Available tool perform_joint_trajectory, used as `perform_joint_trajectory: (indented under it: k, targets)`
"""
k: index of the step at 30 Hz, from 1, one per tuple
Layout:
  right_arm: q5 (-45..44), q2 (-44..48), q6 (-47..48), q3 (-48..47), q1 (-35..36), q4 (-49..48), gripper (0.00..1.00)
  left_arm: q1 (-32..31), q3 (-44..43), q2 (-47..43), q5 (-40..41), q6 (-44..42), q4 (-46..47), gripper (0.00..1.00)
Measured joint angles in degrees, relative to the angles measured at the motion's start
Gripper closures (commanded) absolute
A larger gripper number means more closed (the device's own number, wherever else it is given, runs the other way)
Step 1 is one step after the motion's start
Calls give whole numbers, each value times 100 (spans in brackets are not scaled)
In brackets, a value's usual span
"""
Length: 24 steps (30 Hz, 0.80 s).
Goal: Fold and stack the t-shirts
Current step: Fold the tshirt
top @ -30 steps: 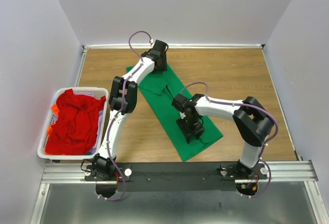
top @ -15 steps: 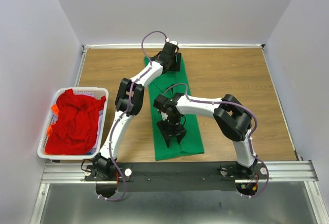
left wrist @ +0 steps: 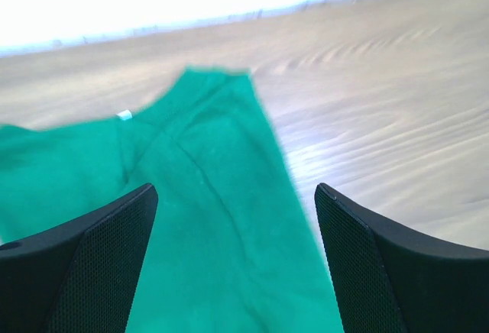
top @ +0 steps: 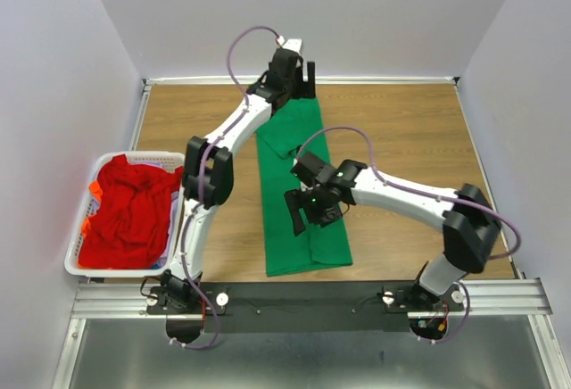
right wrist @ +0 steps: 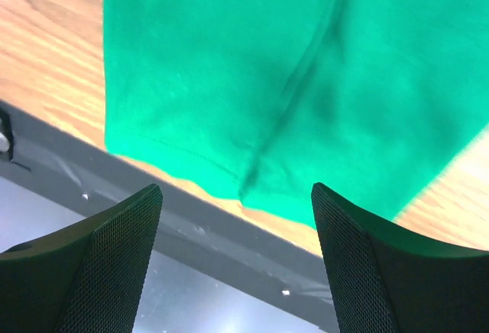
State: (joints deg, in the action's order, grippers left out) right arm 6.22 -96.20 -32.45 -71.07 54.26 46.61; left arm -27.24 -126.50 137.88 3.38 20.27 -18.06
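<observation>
Top view: bright, even light from above, sharp throughout, with only faint soft shadows on the wooden desk (top: 401, 121). Left wrist view: hazy and motion-blurred, far edge blown out to white glare. Right wrist view: green shirt (right wrist: 229, 66) slightly soft, evenly lit, colours vivid.

We see the left gripper (left wrist: 237, 192) with jaws wide apart, nothing between them | we see the green t-shirt (left wrist: 206, 226) spread on the wooden table (left wrist: 382, 119) | we spot a small white tag (left wrist: 124, 115) at its neckline | background blurred
</observation>
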Motion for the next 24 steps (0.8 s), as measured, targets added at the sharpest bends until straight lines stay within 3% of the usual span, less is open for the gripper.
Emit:
perform_joint_trajectory:
  k: [3,8,12,20,24]
  targets:
    - [-120,566,-59,428,-79,-96,16,0,481,-970,98,232,46,9]
    - [-490,1244,-304,1515,-269,-107,26,-79,2072,-2907,481,737,109,11]
    - [-693,1792,-509,2225,-535,-90,34,-341,4135,-4454,793,1274,-203,13]
    - [-693,2199,-723,2811,-737,-199,43,-1132,7152,-5788,833,2188,-1357,18]
    - [-592,2197,-811,2938,-743,-227,53,-1613,7847,-6356,575,2590,-1738,19]
